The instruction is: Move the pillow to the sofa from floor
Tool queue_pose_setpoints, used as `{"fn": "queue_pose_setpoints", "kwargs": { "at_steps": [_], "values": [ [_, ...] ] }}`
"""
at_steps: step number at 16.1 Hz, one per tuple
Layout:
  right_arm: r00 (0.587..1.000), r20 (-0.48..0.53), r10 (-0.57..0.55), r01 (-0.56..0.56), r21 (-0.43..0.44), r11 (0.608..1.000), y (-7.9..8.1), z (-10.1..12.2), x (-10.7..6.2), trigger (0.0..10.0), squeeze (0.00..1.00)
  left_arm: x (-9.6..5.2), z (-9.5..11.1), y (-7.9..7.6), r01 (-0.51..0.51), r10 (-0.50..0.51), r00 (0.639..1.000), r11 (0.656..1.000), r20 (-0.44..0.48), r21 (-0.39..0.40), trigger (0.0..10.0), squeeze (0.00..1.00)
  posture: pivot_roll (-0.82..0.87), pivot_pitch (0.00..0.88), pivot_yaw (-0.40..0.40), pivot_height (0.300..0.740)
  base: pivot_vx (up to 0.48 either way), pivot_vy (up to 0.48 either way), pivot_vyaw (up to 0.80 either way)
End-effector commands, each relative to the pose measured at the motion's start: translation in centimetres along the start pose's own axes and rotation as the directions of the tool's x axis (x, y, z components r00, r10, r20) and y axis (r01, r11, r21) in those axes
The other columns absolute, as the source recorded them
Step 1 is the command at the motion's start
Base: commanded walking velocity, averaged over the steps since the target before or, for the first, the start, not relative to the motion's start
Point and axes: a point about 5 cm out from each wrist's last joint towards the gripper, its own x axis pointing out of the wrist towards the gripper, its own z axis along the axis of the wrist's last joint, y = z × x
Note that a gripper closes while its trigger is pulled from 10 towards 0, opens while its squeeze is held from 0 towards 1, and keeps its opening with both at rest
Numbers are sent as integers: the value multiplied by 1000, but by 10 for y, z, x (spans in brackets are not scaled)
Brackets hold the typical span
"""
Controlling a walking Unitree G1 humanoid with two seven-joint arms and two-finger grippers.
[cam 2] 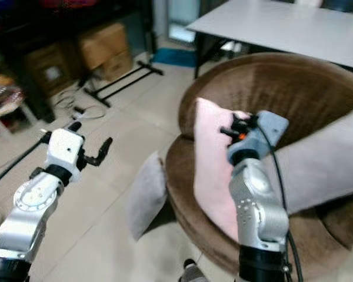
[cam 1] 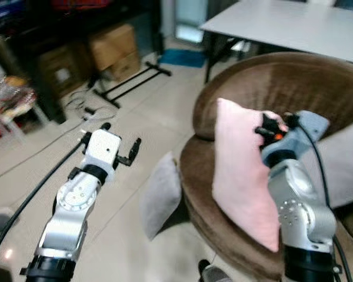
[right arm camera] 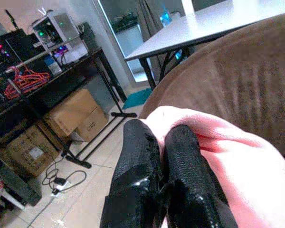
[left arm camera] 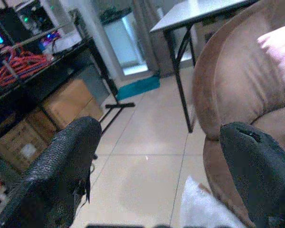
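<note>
From my head views, my right hand pinches the top edge of the pink pillow, which stands upright on the sofa seat, leaning toward the backrest. I judge the step is the placing: I should lower the pillow until the seat bears its weight, tip it against the backrest, and only then part my fingers, so it does not roll off the front edge. A grey pillow leans on the floor against the sofa's front, and another grey cushion lies on the seat beside the pink one. My left hand hovers over the floor, well apart from the sofa. In my left wrist view its fingers are spread wide with nothing between them, the sofa's side beyond. In my right wrist view the fingers are pressed together on a fold of pink cloth. A box under the desk beside the sofa bears a label too small to read.
</note>
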Motion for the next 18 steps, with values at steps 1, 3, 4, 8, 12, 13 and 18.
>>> {"fn": "queue_pose_setpoints", "kwargs": {
  "at_steps": [1,3,4,8,12,13,18],
  "values": [
    [999,32,32,-32,-16,999,4,7,-1,10000,0,2,5,1,-4,4,1000,1000,21,-1,10000,20,-91,0,80,740,0,0,-800],
    [997,29,73,-73,-24,997,10,7,0,10000,0,2,6,1,-2,3,1000,1000,30,-7,10000,27,-91,0,80,740,0,0,-800],
    [996,28,81,-81,-26,996,11,7,0,10000,0,2,6,1,0,0,999,1000,32,-10,10000,27,-91,0,80,740,0,0,-800],
    [990,-5,139,-139,-55,989,18,1,-1,10000,0,0,7,-1,22,-21,999,999,47,-29,10000,35,-85,0,72,740,71,0,-800],
    [983,-15,184,-184,-80,980,23,0,1,10000,0,-1,8,-1,22,-20,998,999,53,-32,10000,31,-83,0,67,740,290,0,0],
    [981,-15,193,-194,-84,977,24,-1,1,10000,0,-1,8,-1,21,-20,998,999,54,-32,10000,31,-76,0,57,740,289,0,0],
    [971,-21,237,-238,-109,965,30,0,5,10000,0,-4,7,0,19,-17,998,999,55,-27,10000,31,-56,0,42,740,289,0,0]
  ]
}}
